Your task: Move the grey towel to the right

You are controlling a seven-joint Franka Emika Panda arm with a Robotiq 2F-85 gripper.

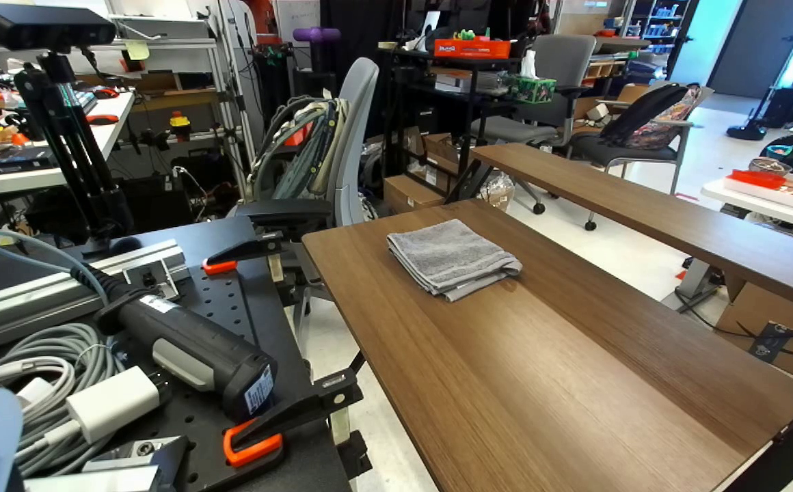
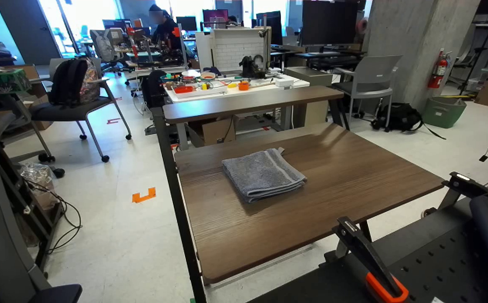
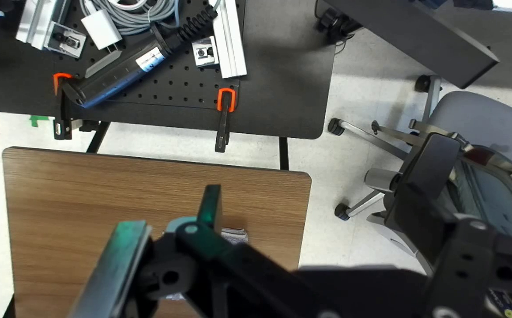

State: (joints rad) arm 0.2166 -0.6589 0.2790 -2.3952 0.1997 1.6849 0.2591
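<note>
Hand (image 3: 172,206) — spread wide (grey towel (image 1: 452,257) untouched)

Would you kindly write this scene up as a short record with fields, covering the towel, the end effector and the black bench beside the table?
Task item: folded grey cloth towel, roughly square
Support: rectangular brown wood-grain tabletop
Robot: black two-fingered end effector, jaws apart, holding nothing
Wrist view: towel mostly hidden behind the end effector
Neighbour: flat black bench, separated from the tabletop by a gap
Bench contents: black cylindrical corded tool, coiled grey cable, two black-and-orange clamps at its edge
</note>
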